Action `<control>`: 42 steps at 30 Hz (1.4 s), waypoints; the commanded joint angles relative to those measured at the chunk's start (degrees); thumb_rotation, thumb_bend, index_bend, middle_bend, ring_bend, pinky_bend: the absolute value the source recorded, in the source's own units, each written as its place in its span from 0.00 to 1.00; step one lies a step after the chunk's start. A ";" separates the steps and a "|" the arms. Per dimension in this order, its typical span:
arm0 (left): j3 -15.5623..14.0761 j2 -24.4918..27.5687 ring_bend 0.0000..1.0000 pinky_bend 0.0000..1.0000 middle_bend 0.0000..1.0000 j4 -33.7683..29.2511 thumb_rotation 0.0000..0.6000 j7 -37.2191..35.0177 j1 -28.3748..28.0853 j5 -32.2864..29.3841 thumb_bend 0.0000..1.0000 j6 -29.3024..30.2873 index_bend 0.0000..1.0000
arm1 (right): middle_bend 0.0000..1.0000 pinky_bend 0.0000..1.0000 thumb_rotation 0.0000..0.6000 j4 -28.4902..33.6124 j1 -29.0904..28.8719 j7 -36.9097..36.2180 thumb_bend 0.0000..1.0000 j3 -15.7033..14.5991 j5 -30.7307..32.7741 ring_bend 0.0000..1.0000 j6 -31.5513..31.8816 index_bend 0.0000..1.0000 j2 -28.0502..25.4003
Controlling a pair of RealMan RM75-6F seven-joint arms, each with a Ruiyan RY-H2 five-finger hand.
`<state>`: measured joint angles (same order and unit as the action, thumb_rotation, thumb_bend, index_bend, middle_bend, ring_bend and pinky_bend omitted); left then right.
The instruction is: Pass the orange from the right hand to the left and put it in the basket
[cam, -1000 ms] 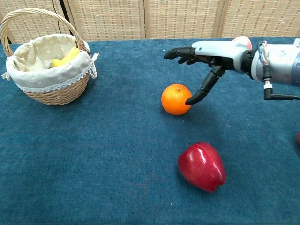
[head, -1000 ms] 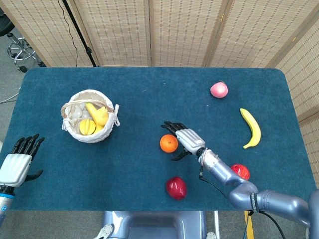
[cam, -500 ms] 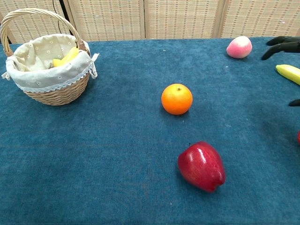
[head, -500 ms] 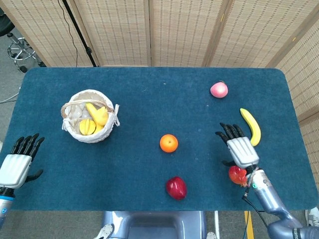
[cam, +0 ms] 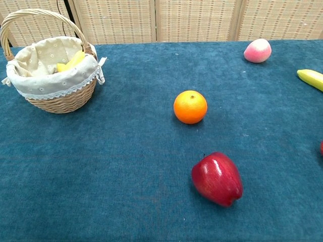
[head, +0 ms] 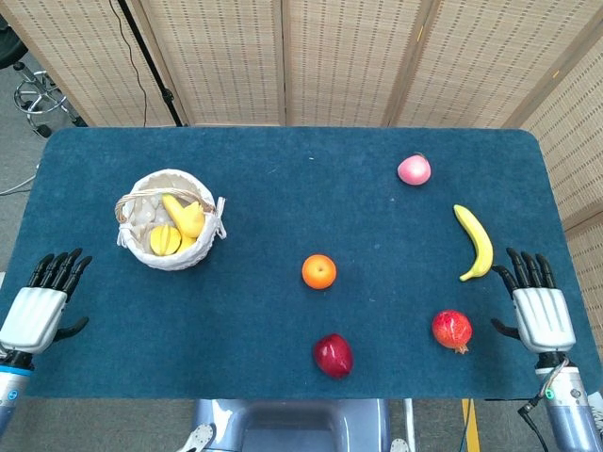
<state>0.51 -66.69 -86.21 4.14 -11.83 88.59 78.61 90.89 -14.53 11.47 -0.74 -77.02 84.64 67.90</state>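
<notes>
Fruit on the blue table (head: 283,169) counts out as one orange (head: 319,271), one red apple (head: 334,355), one pomegranate (head: 452,330), one banana (head: 476,241) and one pink peach (head: 414,169), all lying loose and well apart from each other. One wicker basket (head: 171,256) with a cloth lining stands toward the left half of the table and already holds yellow fruit, though how many pieces cannot be told. The orange sits near the middle of the table, untouched, with the apple nearer the front edge below it and bare cloth on every side; a wide open stretch of table lies between it and the basket. The left hand (head: 36,311) hovers over the front left corner by the table's edge, palm down with fingers spread and nothing in it. The right hand (head: 538,311) hovers near the front right edge, likewise flat with fingers apart and empty, just right of the pomegranate and below the banana's lower tip. Neither hand shows in the chest view, where the orange lies behind the apple and the basket stands at far left.
</notes>
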 commanded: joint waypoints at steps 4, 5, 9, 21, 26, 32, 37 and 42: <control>1.71 1.51 0.00 0.01 0.00 -4.15 1.00 2.18 -3.38 2.35 0.18 -1.43 0.00 | 0.06 0.00 1.00 -2.88 3.65 -3.32 0.00 0.25 -0.75 0.00 2.50 0.22 3.74; 1.76 1.84 0.00 0.01 0.00 -5.65 1.00 2.58 -4.20 3.10 0.18 -2.10 0.00 | 0.06 0.00 1.00 -3.31 3.95 -3.94 0.00 0.39 -0.90 0.00 2.51 0.22 4.15; 1.74 2.08 0.00 0.01 0.00 -10.14 1.00 4.17 -6.81 5.03 0.18 -4.85 0.00 | 0.06 0.00 1.00 -4.16 4.85 -5.48 0.00 1.04 -1.27 0.00 2.77 0.22 4.89; 5.07 -9.22 0.00 0.01 0.00 -10.52 1.00 9.91 -17.05 0.57 0.18 -17.92 0.00 | 0.06 0.00 1.00 -4.03 6.49 -8.04 0.00 2.78 -2.36 0.00 2.66 0.22 3.72; 6.50 -15.52 0.00 0.01 0.00 -7.01 1.00 11.15 -20.72 -2.71 0.18 -21.96 0.00 | 0.06 0.00 1.00 -3.78 6.99 -8.84 0.00 3.41 -2.78 0.00 2.72 0.22 3.26; 8.67 -22.45 0.00 0.01 0.00 -1.22 1.00 12.19 -25.08 -6.48 0.18 -25.70 0.00 | 0.06 0.00 1.00 -3.51 7.68 -9.82 0.00 3.99 -3.04 0.00 2.75 0.22 2.65; 10.47 -27.82 0.00 0.01 0.00 4.56 1.00 11.44 -28.90 -8.42 0.18 -27.76 0.00 | 0.06 0.00 1.00 -3.37 8.08 -10.40 0.00 4.31 -3.63 0.00 2.65 0.23 2.27; 11.27 -31.41 0.00 0.01 0.00 8.72 1.00 9.63 -31.60 -9.15 0.18 -28.95 0.00 | 0.06 0.00 1.00 -3.40 8.13 -10.55 0.00 4.48 -4.08 0.00 2.06 0.23 2.24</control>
<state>11.32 -97.08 -78.54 14.43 -42.48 79.88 50.26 87.50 -6.40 0.93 3.72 -81.07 86.73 70.15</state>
